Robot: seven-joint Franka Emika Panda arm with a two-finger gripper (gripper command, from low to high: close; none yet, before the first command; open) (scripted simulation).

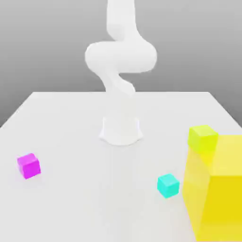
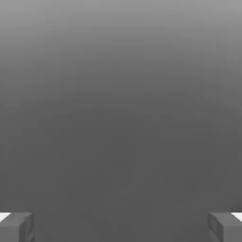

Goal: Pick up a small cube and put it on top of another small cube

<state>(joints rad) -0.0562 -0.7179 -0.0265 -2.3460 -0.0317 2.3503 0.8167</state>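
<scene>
Currently, you are keeping the gripper (image 2: 121, 228) wide, with nothing between its fingers in the hand view. In the exterior view, the magenta cube (image 1: 29, 166) is resting on the pale table (image 1: 94, 198) at the view's left, well apart from the cyan cube (image 1: 168, 185). You are seeing the yellow-green cube (image 1: 203, 139) near the large yellow block (image 1: 215, 194); contact: cannot tell.

The robot arm (image 1: 121, 56) is finished in plain glossy white, with rounded, bulging joints and a flared base (image 1: 121, 131). On the pincer (image 2: 121, 228), blocky dark grey fingers (image 2: 18, 228) are seen, edged with white patches.
</scene>
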